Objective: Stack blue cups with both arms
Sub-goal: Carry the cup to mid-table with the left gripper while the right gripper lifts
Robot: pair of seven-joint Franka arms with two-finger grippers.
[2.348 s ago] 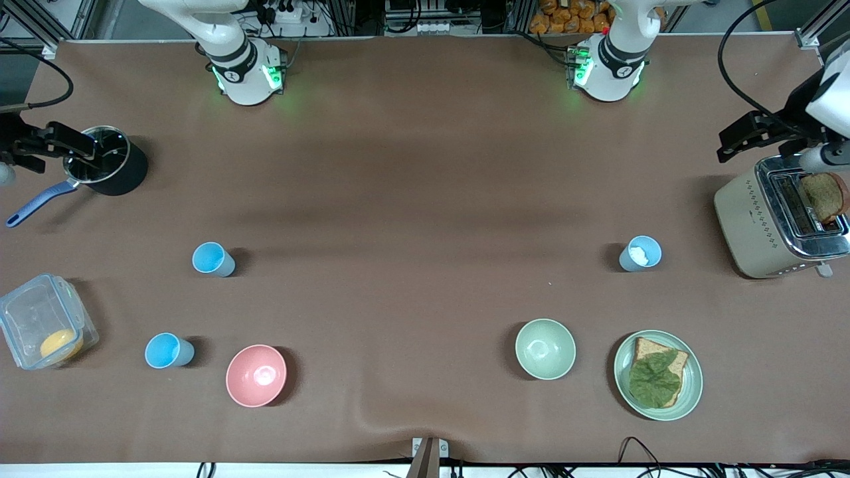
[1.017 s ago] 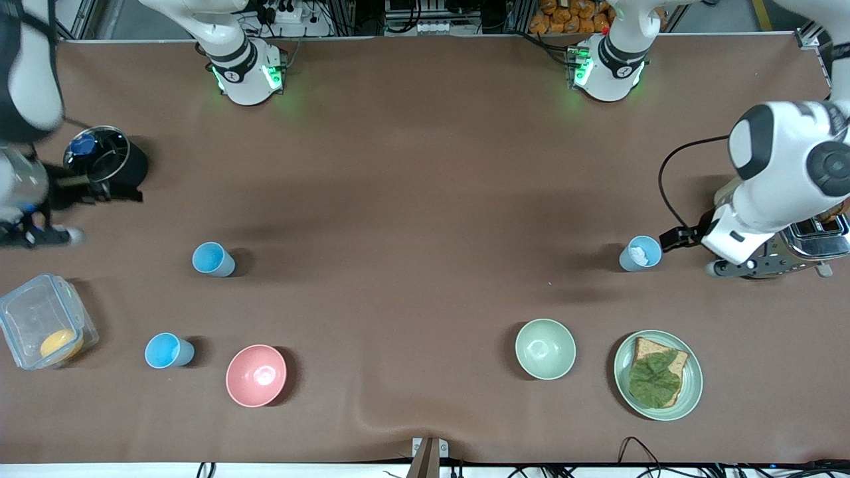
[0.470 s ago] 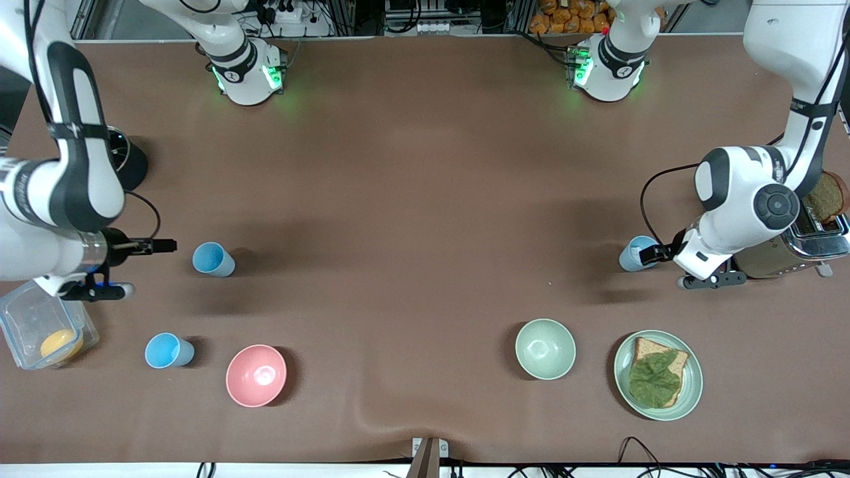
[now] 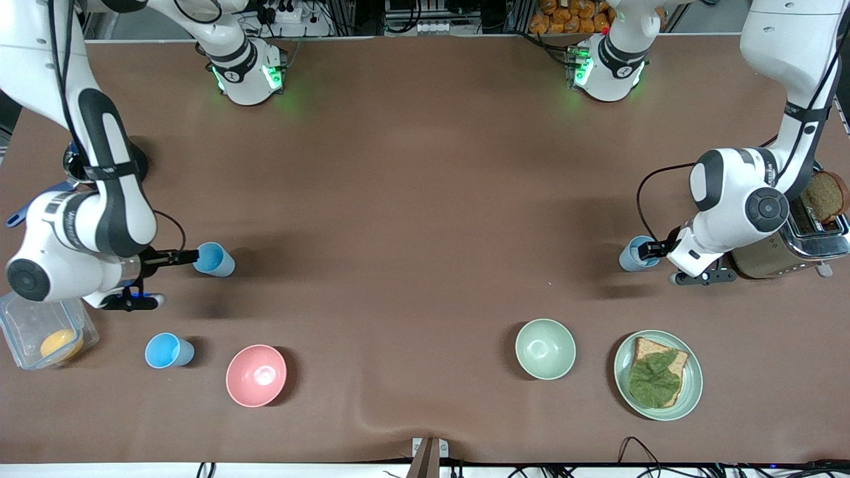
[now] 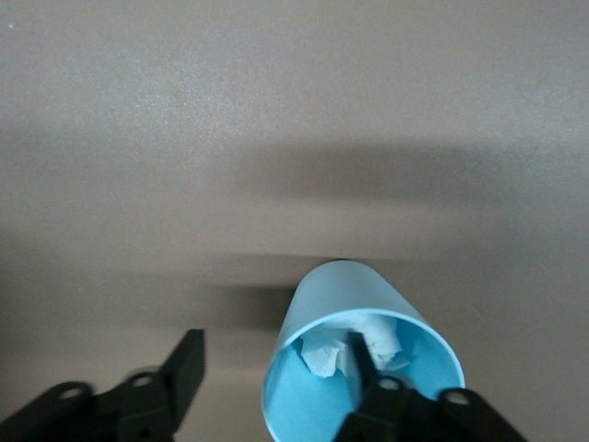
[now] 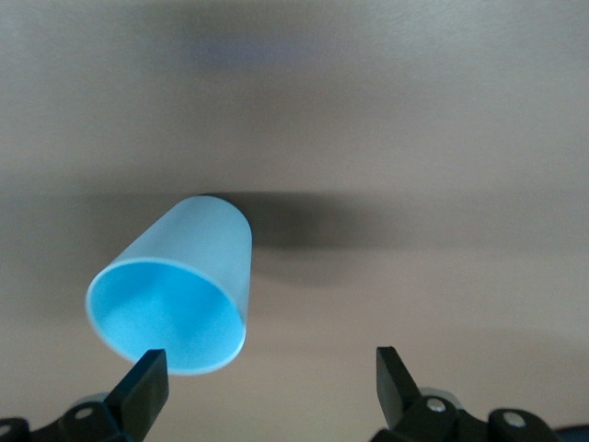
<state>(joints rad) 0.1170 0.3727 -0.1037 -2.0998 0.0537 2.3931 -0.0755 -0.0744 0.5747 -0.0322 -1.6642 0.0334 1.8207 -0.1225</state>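
A sky blue cup (image 4: 214,259) stands toward the right arm's end of the table. My right gripper (image 4: 188,255) is open just beside it. In the right wrist view the cup (image 6: 175,295) sits by one finger (image 6: 145,376), mostly outside the gap of the gripper (image 6: 267,368). A paler blue cup (image 4: 632,256) with white paper inside stands near the toaster. My left gripper (image 4: 648,250) is open at its rim. In the left wrist view one finger (image 5: 361,364) is inside the cup (image 5: 350,313) and the other (image 5: 187,357) is outside. A second sky blue cup (image 4: 169,350) stands nearer the camera.
A pink bowl (image 4: 256,375) stands beside the second sky blue cup. A pale green bowl (image 4: 545,348) and a plate (image 4: 690,392) with bread and lettuce are nearer the camera. A toaster (image 4: 764,262), a clear box (image 4: 40,325) and a dark pot (image 4: 136,166) stand at the table's ends.
Both arms have swung in from the table's ends and come down to the cups. The right gripper is still open beside the sky blue cup, the left is closing on the pale cup. The cups stay put.
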